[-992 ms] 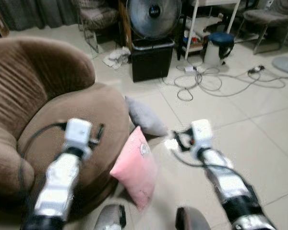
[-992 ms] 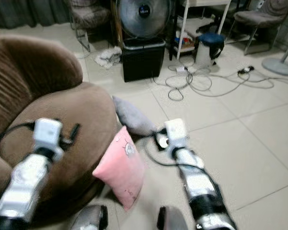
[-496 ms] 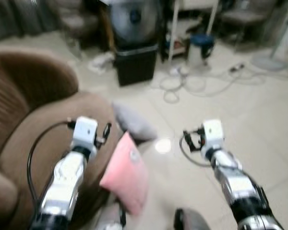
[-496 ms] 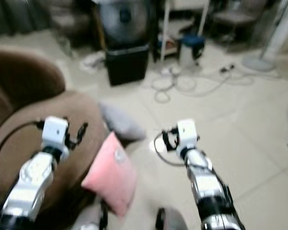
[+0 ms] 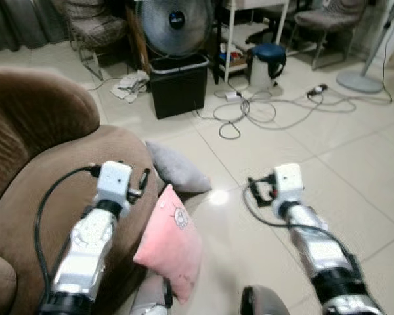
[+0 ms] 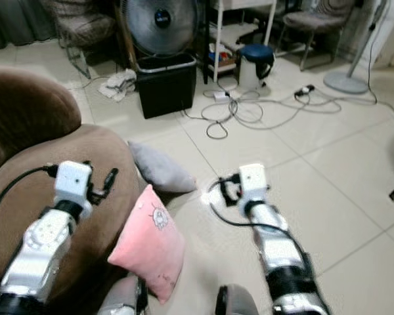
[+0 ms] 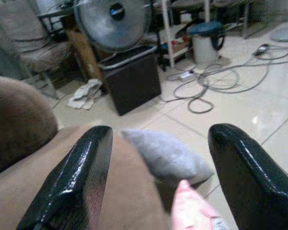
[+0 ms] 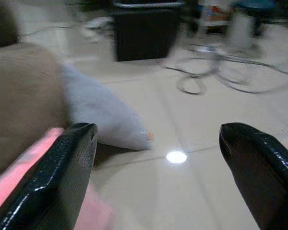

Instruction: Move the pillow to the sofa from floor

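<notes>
Two pillows lean against the round brown corduroy sofa [image 5: 46, 170]: a pink square pillow [image 5: 171, 243] upright on the tiled floor [image 5: 354, 164], and a grey pillow [image 5: 177, 169] behind it. Left gripper [image 7: 158, 182] hovers over the sofa's edge, fingers spread wide, empty. Right gripper [image 8: 158, 177] hangs beyond the pink pillow, likewise wide and empty. Farther off stand a black bin [image 5: 178, 84], a fan [image 5: 175, 23] and tangled cables [image 5: 269, 108].

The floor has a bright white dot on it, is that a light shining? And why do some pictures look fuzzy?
Likely a lamp's glare on the floor, in the eye views and right wrist view. The wrist views are soft: pink pillow and grey pillow blur.
</notes>
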